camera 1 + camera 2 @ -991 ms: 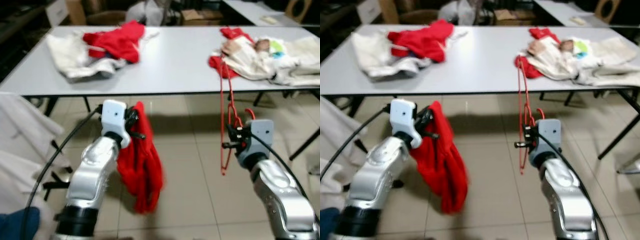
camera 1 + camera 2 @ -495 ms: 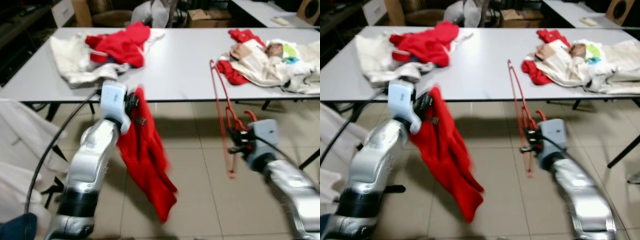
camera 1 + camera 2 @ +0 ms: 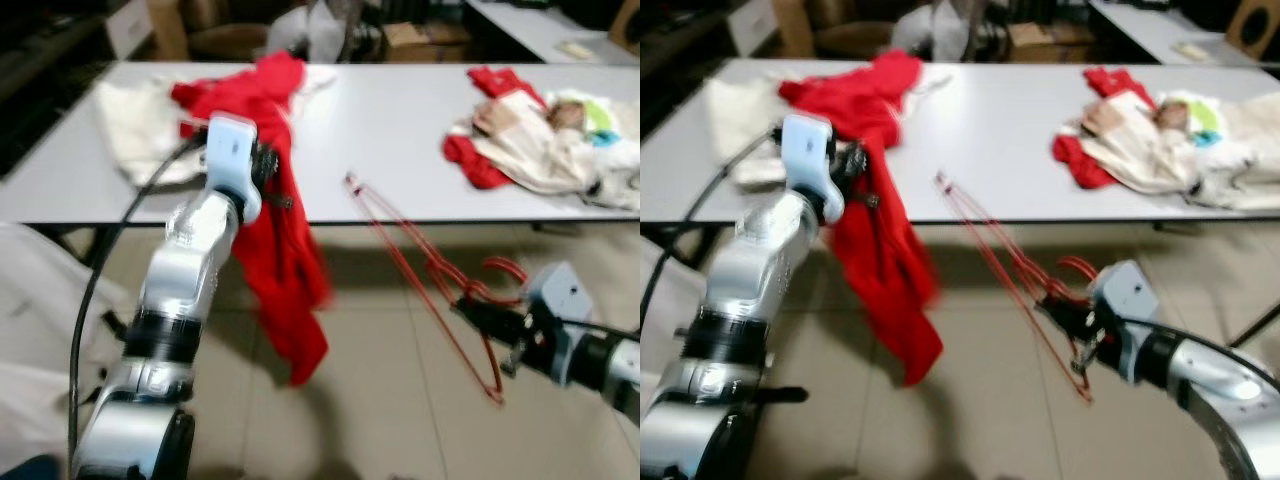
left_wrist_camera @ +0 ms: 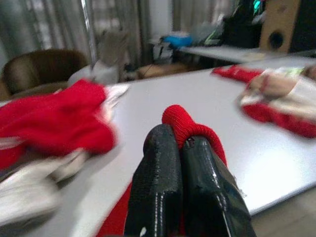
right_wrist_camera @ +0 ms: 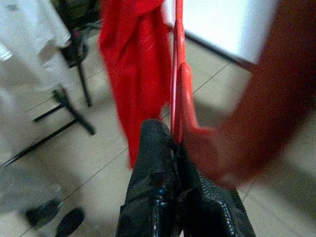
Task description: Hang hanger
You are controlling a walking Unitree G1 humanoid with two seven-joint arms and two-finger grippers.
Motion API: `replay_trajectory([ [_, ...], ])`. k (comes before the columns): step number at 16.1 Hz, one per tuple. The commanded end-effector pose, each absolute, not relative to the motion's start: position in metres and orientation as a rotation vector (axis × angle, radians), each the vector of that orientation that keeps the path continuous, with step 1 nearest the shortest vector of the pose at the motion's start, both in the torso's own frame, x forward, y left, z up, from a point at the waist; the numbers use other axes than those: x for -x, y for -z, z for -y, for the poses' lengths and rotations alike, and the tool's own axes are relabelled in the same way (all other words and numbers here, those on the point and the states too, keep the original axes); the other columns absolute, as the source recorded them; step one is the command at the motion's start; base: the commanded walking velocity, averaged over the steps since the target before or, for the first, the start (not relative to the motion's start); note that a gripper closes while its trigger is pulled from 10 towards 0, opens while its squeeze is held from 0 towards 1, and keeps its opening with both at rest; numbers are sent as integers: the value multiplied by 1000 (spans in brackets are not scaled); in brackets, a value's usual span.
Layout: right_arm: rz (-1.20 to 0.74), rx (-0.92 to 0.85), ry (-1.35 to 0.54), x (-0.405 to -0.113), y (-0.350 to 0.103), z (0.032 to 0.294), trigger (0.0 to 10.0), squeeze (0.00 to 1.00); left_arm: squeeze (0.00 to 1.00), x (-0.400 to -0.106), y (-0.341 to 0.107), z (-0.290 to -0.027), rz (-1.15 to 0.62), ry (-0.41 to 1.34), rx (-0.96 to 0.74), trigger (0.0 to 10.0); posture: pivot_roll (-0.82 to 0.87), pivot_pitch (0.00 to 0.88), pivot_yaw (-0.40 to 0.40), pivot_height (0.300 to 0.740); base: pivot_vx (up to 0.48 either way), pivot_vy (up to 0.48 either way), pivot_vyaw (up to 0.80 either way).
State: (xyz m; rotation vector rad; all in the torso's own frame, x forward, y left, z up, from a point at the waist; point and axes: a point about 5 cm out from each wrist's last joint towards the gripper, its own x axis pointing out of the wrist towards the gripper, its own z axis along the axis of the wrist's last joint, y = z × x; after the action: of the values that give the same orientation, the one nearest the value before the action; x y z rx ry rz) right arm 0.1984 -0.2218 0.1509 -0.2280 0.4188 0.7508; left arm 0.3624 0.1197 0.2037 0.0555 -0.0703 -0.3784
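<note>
A bench (image 3: 400, 130) spans the upper frame. One clothes pile (image 3: 150, 120) sits on it upper left, another (image 3: 550, 140) upper right. My left hand (image 3: 265, 175) at centre left pinches a garment (image 3: 285, 270) hanging before the bench edge. My right hand (image 3: 480, 315) at lower right grips a hanger (image 3: 420, 270) slanting toward centre.

You see a thin red hanger (image 3: 425, 275), its frame tilted and slanting up toward the table edge, its hook curling near the right gripper (image 3: 478, 312), whose fingers are clamped on its neck. A red garment (image 3: 285, 260) dangles limp over the floor, its top bunched between the left gripper's (image 4: 181, 148) closed fingers.
</note>
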Motion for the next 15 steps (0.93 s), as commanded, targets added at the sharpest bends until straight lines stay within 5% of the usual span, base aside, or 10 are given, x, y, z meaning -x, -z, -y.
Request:
replay_trajectory([
  [1, -409, 236, -808, -196, -158, 217, 10000, 0, 0, -366, -222, -120, 134, 382, -67, 10000, 58, 9, 20, 740, 382, 0, 0],
  [9, -521, 241, -900, -184, -153, 214, 10000, 0, 0, -383, -241, -125, 186, 321, -75, 10000, 58, 0, 20, 740, 390, 0, 0],
  [15, -500, 261, -928, -194, -152, 206, 10000, 0, 0, -363, -260, -97, 235, 543, -52, 10000, 66, 0, 18, 740, 394, 0, 0],
])
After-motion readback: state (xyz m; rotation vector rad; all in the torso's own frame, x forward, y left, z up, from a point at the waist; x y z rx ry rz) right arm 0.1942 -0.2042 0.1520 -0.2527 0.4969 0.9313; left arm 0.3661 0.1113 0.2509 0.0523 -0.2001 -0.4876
